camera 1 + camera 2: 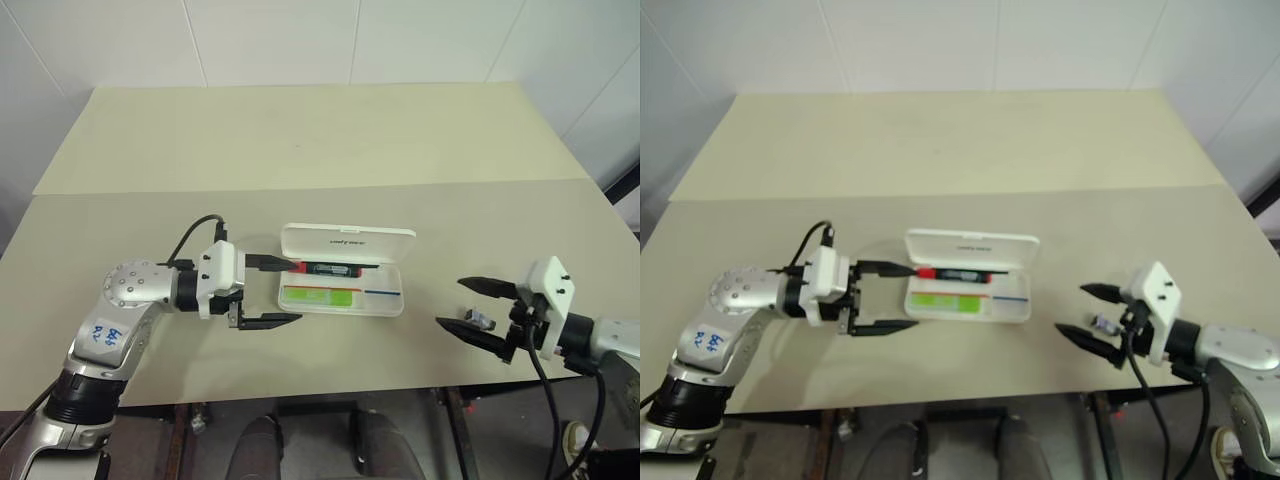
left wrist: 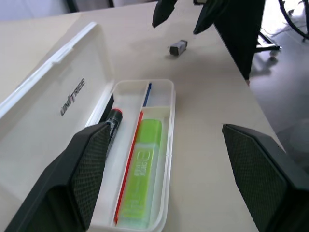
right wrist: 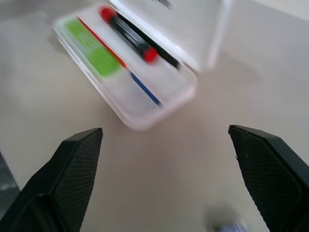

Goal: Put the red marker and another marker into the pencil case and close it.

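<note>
The white pencil case lies open on the worktop, its long axis running straight away from the left hand, which sits just beside its near end, spread wide and empty. Inside lie one red marker and one lime-green highlighter. The right hand, also wide and empty, hangs well apart; closing the lid falls to the left.
</note>
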